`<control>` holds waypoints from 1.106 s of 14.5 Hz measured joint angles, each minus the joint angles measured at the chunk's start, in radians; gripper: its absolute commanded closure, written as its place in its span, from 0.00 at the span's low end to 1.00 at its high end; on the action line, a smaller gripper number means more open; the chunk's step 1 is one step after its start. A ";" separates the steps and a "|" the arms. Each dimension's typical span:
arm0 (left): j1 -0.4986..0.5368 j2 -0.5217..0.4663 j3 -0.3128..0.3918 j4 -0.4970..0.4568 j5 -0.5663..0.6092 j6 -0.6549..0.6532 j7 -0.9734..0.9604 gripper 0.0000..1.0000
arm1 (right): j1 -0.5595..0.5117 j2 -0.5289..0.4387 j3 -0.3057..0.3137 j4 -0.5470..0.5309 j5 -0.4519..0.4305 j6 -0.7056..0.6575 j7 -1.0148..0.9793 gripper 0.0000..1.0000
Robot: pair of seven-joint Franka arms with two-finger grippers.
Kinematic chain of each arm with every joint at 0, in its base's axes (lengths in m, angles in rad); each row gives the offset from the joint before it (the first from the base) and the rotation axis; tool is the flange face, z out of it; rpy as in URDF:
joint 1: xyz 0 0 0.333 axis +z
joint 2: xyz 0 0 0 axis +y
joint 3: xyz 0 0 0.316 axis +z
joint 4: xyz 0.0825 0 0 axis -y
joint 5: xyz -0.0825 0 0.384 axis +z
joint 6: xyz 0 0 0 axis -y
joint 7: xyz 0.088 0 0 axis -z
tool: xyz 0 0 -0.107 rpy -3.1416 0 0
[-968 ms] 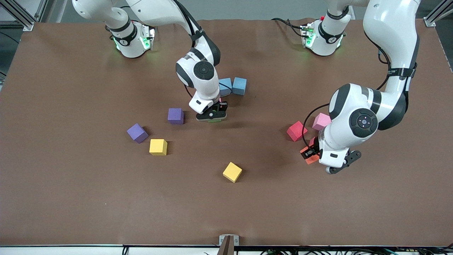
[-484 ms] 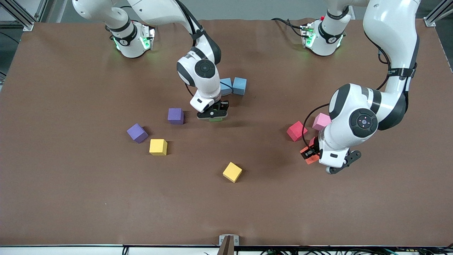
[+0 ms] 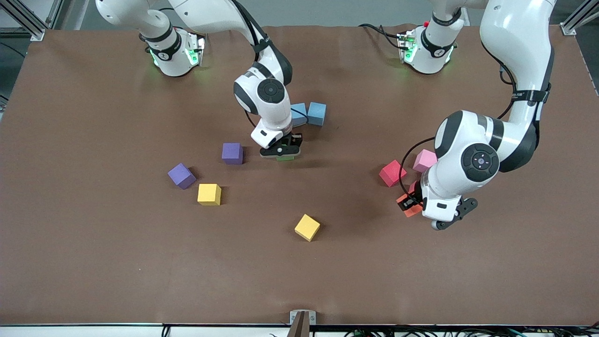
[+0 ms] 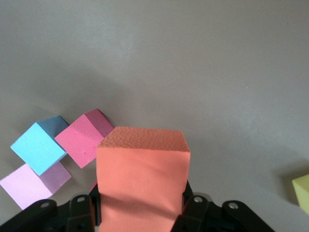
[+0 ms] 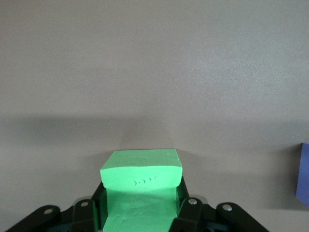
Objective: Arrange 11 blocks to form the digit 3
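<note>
The brown table (image 3: 93, 262) is seen largely bare, its matte covering offering ample room in the middle; grey floor and metal framing are noted at its edges. No digit 3 is yet formed: the blocks lie scattered, so the gathering stage is judged to be in hand. The left gripper (image 4: 140, 212) is closed on the orange block (image 4: 142, 181), held above the table beside a red block (image 3: 391, 172) and a pink block (image 3: 424, 160). The right gripper (image 5: 140, 210) is clamped on the green block (image 5: 141, 186), low over the table near two light blue blocks (image 3: 309, 113). Two purple blocks (image 3: 232, 153) and two yellow cubes (image 3: 209, 194) lie apart. Next, each held block is judged to need placing flush against a neighbour.
</note>
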 measured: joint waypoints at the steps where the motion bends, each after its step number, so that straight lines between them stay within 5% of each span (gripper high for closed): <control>1: -0.001 0.001 -0.001 0.000 0.000 0.008 -0.034 0.54 | 0.000 0.000 0.000 -0.001 0.000 0.000 0.000 0.96; 16: -0.062 0.043 -0.004 -0.001 0.000 0.102 -0.598 0.50 | 0.009 -0.002 0.000 -0.010 0.000 0.003 0.000 0.96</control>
